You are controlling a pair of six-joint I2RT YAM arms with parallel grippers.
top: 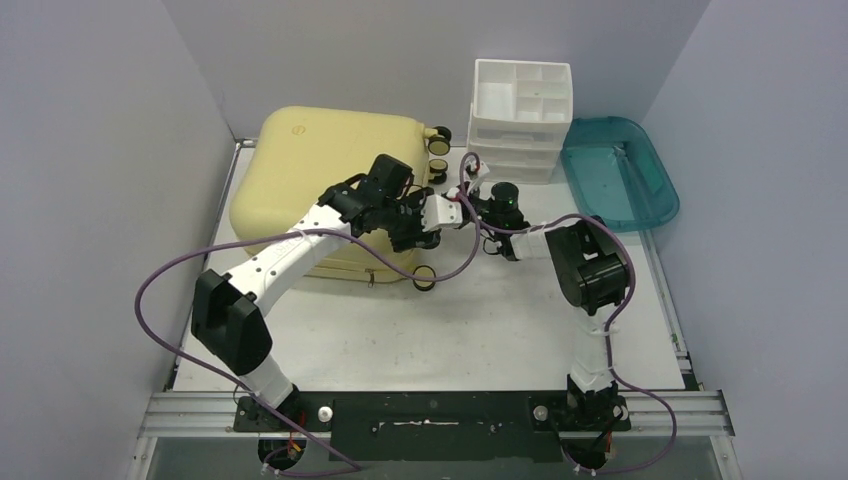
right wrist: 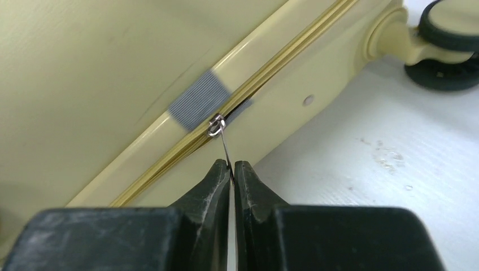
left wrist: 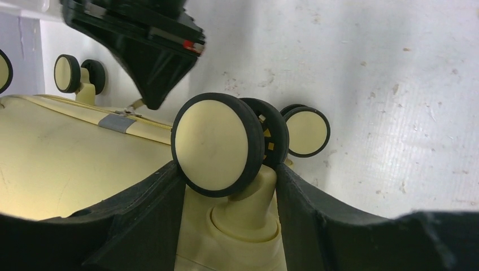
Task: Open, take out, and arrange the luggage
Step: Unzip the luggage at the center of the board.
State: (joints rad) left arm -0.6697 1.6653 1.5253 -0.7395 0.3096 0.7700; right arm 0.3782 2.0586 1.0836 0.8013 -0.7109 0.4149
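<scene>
Overhead, the luggage (top: 320,170) is seen lying flat on the table (top: 480,320), with both grippers at its wheeled edge. The left gripper (left wrist: 226,172) is spread about halfway, and a caster wheel (left wrist: 217,144) is held between its jaws. The caster's wheel discs are flanked and touched by a fingertip on each side. A second wheel (left wrist: 306,131) is seen further beyond these jaws, to their right. The right gripper (right wrist: 231,165) is pinched fully together on a thin metal zip pull (right wrist: 225,148), which runs straight out from between the fingertips to the slider on the zip seam. A grey tape patch (right wrist: 197,100) is fixed on the shell just beyond the slider. A white drawer organizer (top: 520,110) and a teal tray (top: 620,175) are set well apart from both pairs of jaws.
</scene>
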